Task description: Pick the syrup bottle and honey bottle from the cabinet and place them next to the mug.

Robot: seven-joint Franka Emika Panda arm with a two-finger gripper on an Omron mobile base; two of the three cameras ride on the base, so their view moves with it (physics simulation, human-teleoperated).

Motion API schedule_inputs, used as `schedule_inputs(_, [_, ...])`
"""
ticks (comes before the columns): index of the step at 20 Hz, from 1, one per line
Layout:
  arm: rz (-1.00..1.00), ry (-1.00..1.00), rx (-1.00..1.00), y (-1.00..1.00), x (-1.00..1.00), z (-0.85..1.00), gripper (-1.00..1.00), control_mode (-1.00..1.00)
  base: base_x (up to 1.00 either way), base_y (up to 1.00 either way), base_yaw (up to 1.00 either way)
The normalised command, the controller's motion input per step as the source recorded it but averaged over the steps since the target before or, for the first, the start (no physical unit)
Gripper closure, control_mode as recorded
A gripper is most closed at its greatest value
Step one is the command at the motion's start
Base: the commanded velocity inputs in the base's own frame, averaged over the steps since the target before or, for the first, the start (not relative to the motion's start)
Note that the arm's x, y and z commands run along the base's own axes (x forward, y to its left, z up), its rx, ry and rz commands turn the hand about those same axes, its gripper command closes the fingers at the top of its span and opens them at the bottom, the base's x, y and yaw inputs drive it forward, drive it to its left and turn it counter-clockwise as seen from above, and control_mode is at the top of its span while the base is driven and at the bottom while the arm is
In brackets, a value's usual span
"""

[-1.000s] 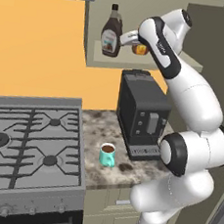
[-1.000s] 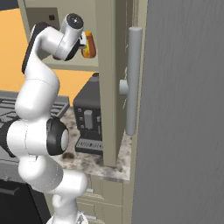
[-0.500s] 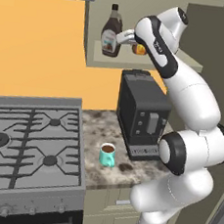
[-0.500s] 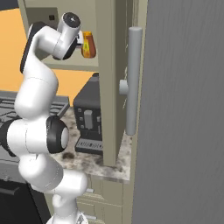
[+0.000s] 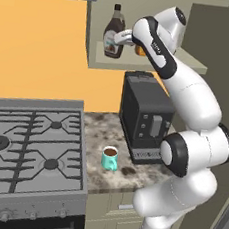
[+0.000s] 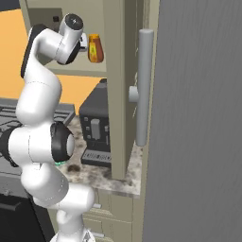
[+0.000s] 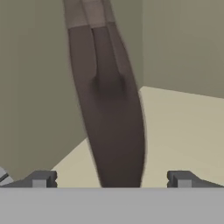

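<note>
Up on the cabinet shelf, the gripper is wide open around the syrup bottle, holding nothing; a bump could tip it.

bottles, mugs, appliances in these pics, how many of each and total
Bottles: 2, the syrup bottle and the honey bottle, both on the cabinet shelf
Mugs: 1, the mug on the counter
Appliances: 2, the coffee machine and the stove
Total: 5
</note>
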Motion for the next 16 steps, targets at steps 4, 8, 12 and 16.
schedule_inputs(4, [0.00, 0.00, 0.00, 0.06, 0.13, -0.03, -1.00, -1.00, 0.00, 0.00, 0.00])
schedule_inputs(8, [0.00, 0.00, 0.00, 0.02, 0.19, -0.04, -1.00, -1.00, 0.00, 0.00, 0.00])
schedule_inputs(12, [0.00, 0.00, 0.00, 0.00, 0.19, 0.00, -1.00, -1.00, 0.00, 0.00, 0.00])
schedule_inputs(16, [0.00, 0.00, 0.00, 0.04, 0.11, 0.00, -1.00, -1.00, 0.00, 0.00, 0.00])
